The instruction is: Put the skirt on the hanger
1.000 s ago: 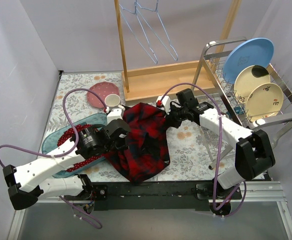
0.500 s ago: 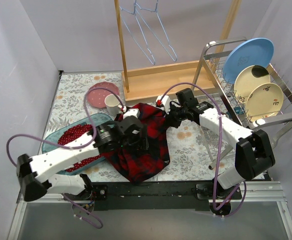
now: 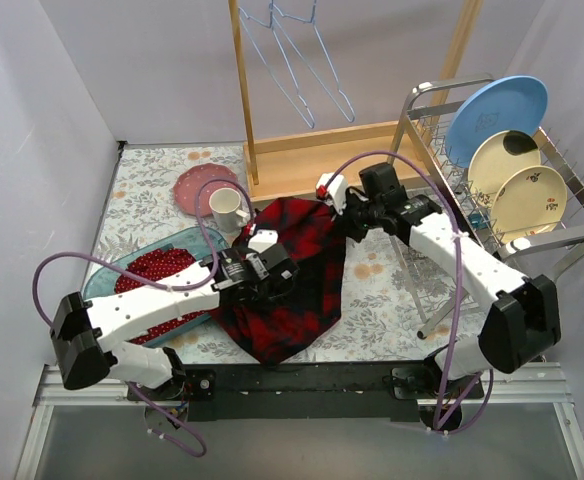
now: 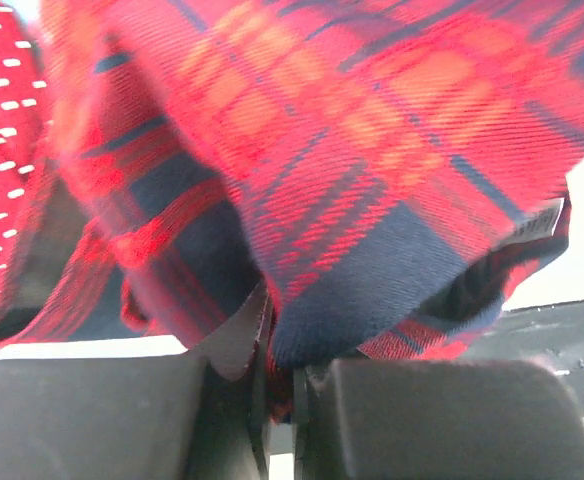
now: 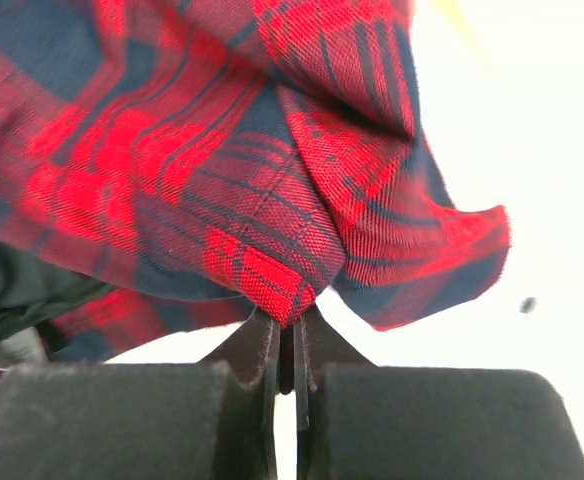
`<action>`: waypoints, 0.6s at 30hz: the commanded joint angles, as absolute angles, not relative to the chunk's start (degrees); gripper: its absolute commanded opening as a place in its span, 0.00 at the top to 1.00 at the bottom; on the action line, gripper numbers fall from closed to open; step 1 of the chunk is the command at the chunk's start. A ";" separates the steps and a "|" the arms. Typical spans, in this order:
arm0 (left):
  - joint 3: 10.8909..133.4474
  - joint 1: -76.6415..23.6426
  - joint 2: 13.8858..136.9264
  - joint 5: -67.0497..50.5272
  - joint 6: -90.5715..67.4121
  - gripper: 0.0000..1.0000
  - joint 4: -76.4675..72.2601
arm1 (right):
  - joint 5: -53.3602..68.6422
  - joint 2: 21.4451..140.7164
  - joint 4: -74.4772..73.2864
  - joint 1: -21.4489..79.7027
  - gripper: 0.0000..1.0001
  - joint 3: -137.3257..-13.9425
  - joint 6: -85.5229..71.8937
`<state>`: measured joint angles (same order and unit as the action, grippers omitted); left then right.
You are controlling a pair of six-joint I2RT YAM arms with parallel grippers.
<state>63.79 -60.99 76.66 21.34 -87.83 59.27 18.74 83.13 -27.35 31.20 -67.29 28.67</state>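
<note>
The skirt point(image 3: 307, 270), a red and navy plaid, lies crumpled in the middle of the worktop point(image 3: 382, 295), its near hem close to the front edge and its far end reaching toward the wooden rack point(image 3: 312, 158). It is pinched at two places. The left claw point(image 4: 277, 390) is closed on a fold at the skirt's left side, the cloth bunched between the dark fingers point(image 4: 92, 420). The right claw point(image 5: 290, 370) is closed on a thin fold at the far right corner, where the fabric is drawn up off the worktop.

The hanger point(image 3: 288, 62), of pale wire, hangs from the top of the wooden rack, well apart from the skirt and above it.

Left of the skirt a teal tray point(image 3: 100, 285) holds a red dotted cloth point(image 3: 152, 268). Just beyond stand a white mug point(image 3: 225, 208) and a pink plate point(image 3: 194, 182). At the right, a wire dish rack point(image 3: 572, 205) holds three upright plates.
</note>
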 commanded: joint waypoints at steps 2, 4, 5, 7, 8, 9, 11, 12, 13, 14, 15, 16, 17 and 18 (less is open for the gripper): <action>70.55 -61.00 67.08 27.59 -86.76 1.00 65.04 | 9.85 75.68 -27.94 31.03 0.99 -78.20 31.98; 72.24 -61.00 63.47 27.60 -84.30 1.00 65.13 | 7.92 73.93 -28.91 31.03 0.99 -82.78 32.60; 73.55 -60.91 62.59 26.99 -83.59 1.00 65.13 | 7.39 73.31 -29.44 31.03 0.99 -84.10 32.87; 74.26 -60.91 60.31 25.93 -81.83 1.00 64.95 | 6.16 71.46 -30.67 31.03 0.99 -87.35 33.31; 74.18 -60.82 59.68 24.45 -81.39 1.00 64.69 | 5.89 70.85 -30.93 31.03 0.99 -88.06 33.48; 73.83 -60.82 59.07 23.13 -80.95 0.98 64.17 | 5.89 69.45 -31.81 31.03 0.99 -88.85 33.40; 72.60 -60.82 57.66 20.67 -79.55 0.96 61.27 | 6.24 68.04 -32.60 31.03 0.99 -90.43 33.40; 70.60 -60.82 57.31 18.31 -79.28 0.95 59.08 | 6.59 66.72 -33.65 31.03 0.99 -90.70 33.05; 69.71 -60.82 57.13 17.67 -79.10 0.94 58.28 | 7.46 65.93 -34.10 31.03 0.99 -90.70 32.70; 68.74 -60.82 57.30 17.49 -79.19 0.93 57.84 | 7.91 65.31 -34.45 31.03 0.99 -90.09 32.52; 66.90 -60.82 57.48 17.93 -79.36 0.92 57.05 | 8.26 63.91 -34.45 31.03 0.99 -89.04 32.43; 65.67 -60.73 57.83 17.93 -80.06 0.92 56.61 | 8.52 63.29 -34.11 31.03 0.99 -85.64 32.17; 64.61 -60.30 58.27 17.76 -80.33 0.91 55.82 | 8.44 62.85 -33.75 31.03 0.99 -83.78 32.26; 62.25 -59.86 58.88 16.54 -80.68 0.91 54.16 | 8.18 62.32 -33.31 31.03 0.98 -81.41 32.34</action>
